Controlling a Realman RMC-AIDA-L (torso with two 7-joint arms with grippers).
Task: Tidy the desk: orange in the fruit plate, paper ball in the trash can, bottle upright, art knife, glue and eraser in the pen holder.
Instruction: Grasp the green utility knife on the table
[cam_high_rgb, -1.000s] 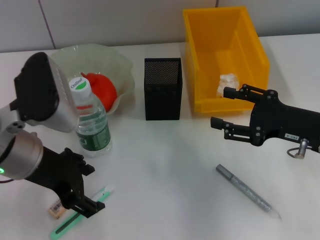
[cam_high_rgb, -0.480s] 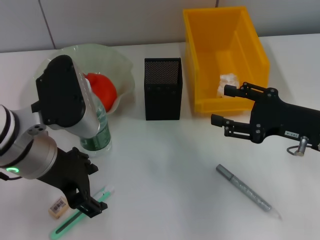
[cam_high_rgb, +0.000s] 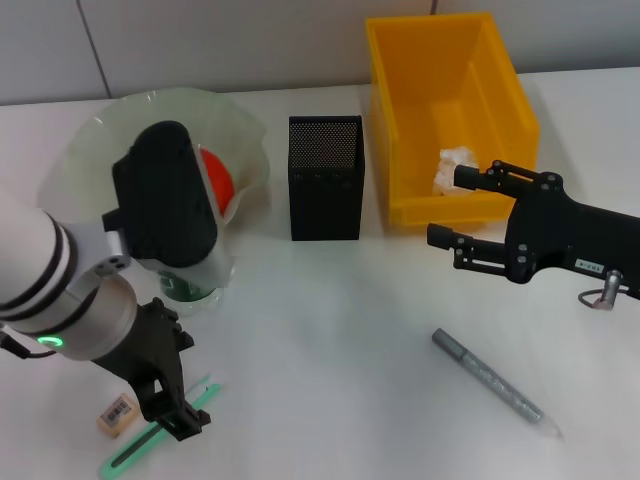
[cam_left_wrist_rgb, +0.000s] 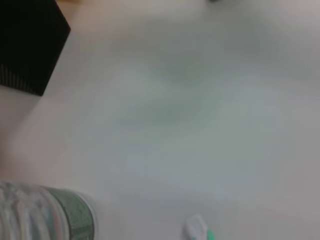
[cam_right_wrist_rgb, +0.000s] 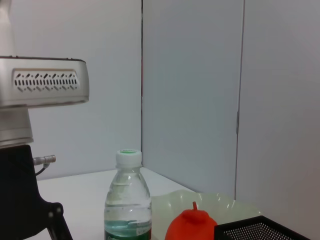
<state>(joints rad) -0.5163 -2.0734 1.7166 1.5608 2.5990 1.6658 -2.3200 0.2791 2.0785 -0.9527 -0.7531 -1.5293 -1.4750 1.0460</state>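
The orange (cam_high_rgb: 216, 176) lies in the pale green fruit plate (cam_high_rgb: 240, 125). A paper ball (cam_high_rgb: 456, 168) rests in the yellow trash can (cam_high_rgb: 520, 110). The bottle (cam_high_rgb: 190, 288) stands upright, mostly hidden behind my left arm. My left gripper (cam_high_rgb: 185, 385) is open, low over the table beside the green art knife (cam_high_rgb: 150, 442) and the eraser (cam_high_rgb: 117, 414). The silver glue stick (cam_high_rgb: 490, 385) lies at the front right. In front of the bin my right gripper (cam_high_rgb: 452, 212) hovers open and empty. The black mesh pen holder (cam_high_rgb: 325, 178) stands in the middle.
The left wrist view shows a corner of the pen holder (cam_left_wrist_rgb: 25, 45), the bottle's side (cam_left_wrist_rgb: 45, 215) and the knife's tip (cam_left_wrist_rgb: 197, 230). The right wrist view looks across at the bottle (cam_right_wrist_rgb: 127, 200), the orange (cam_right_wrist_rgb: 192, 225) and my left arm (cam_right_wrist_rgb: 42, 87).
My left arm has swung to the right and now covers most of the bottle. Its gripper stays low by the art knife. The right gripper has shifted slightly to the right.
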